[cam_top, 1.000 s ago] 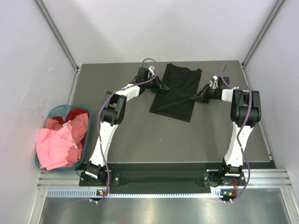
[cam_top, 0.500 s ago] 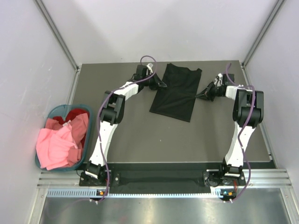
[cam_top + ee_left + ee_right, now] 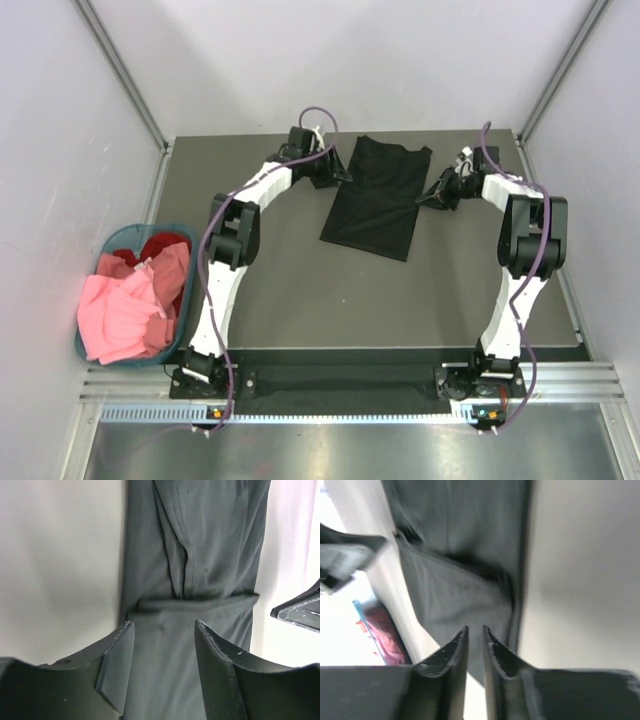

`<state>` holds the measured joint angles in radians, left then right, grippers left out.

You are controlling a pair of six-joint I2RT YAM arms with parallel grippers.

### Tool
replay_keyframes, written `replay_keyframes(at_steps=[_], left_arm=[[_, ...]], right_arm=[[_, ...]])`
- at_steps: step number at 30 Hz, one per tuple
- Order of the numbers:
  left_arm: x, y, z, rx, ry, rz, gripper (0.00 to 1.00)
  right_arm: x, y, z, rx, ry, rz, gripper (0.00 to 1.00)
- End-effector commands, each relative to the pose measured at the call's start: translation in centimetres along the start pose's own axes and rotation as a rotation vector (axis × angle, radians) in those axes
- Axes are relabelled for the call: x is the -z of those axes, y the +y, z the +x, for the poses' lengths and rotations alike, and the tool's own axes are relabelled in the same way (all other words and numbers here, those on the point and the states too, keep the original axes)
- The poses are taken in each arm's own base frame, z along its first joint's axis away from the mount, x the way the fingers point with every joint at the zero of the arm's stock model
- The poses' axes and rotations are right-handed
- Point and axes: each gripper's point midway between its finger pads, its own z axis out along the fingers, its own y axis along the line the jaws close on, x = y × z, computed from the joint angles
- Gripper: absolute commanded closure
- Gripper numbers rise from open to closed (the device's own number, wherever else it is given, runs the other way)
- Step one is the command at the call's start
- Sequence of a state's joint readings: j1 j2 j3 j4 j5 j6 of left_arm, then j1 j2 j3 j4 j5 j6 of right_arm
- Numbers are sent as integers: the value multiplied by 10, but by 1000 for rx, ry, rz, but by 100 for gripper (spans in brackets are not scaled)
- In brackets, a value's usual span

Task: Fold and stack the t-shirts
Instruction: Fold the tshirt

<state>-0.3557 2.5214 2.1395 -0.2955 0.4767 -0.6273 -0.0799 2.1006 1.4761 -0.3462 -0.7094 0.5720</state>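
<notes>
The black t-shirt (image 3: pixel 375 195) lies flat on the far half of the table, folded into a rough rectangle. My left gripper (image 3: pixel 338 174) sits just off its left edge, and in the left wrist view the left gripper (image 3: pixel 164 625) stands open over the black t-shirt (image 3: pixel 200 555) with nothing between its fingers. My right gripper (image 3: pixel 427 196) sits at the shirt's right edge. In the right wrist view the right gripper (image 3: pixel 475 628) shows a narrow empty gap, with the black t-shirt (image 3: pixel 460 540) beyond it. Pink t-shirts (image 3: pixel 125 315) and a red t-shirt (image 3: pixel 160 245) fill the basket.
A round teal basket (image 3: pixel 112 240) stands off the table's left edge. The dark table (image 3: pixel 300 290) ends at metal rails on the left and right, with white walls close around it. The right arm's finger (image 3: pixel 300 612) shows at the right of the left wrist view.
Both grippers have opened, the left widely and the right by a slit, letting go of the black shirt's edges. Both have drifted slightly outward and toward the far end.
</notes>
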Motion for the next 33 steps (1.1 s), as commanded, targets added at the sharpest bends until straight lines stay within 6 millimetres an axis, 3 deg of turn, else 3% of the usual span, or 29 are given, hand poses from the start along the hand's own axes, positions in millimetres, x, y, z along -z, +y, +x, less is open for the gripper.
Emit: replay_keyframes(at_steps=[1, 4, 6, 7, 9, 10, 17, 22, 26, 33], left_arm=[[63, -21, -33, -137, -68, -70, 42], [87, -7, -20, -168, -28, -114, 41], [100, 4, -2, -159, 42, -139, 41], [103, 8, 5, -178, 72, -143, 41], [108, 13, 30, -153, 164, -129, 41], [109, 19, 45, -129, 208, -129, 41], [120, 27, 95, -9, 282, -108, 43], [111, 34, 105, 84, 289, -126, 44], [109, 42, 111, 128, 297, -172, 44], [111, 46, 124, 199, 330, -196, 43]], right_arm=[[32, 10, 20, 78, 12, 69, 80], [43, 4, 49, 90, 65, 99, 73], [50, 1, 69, 102, 88, 111, 70], [50, -7, 86, 87, 114, 119, 66], [52, -3, 97, 108, 110, 102, 62], [50, -13, 115, 71, 142, 105, 61], [35, -25, 162, 43, 207, 85, 57], [22, -33, 173, 9, 209, 84, 57], [15, -39, 170, -26, 184, 95, 58], [19, -50, 170, -64, 157, 162, 59]])
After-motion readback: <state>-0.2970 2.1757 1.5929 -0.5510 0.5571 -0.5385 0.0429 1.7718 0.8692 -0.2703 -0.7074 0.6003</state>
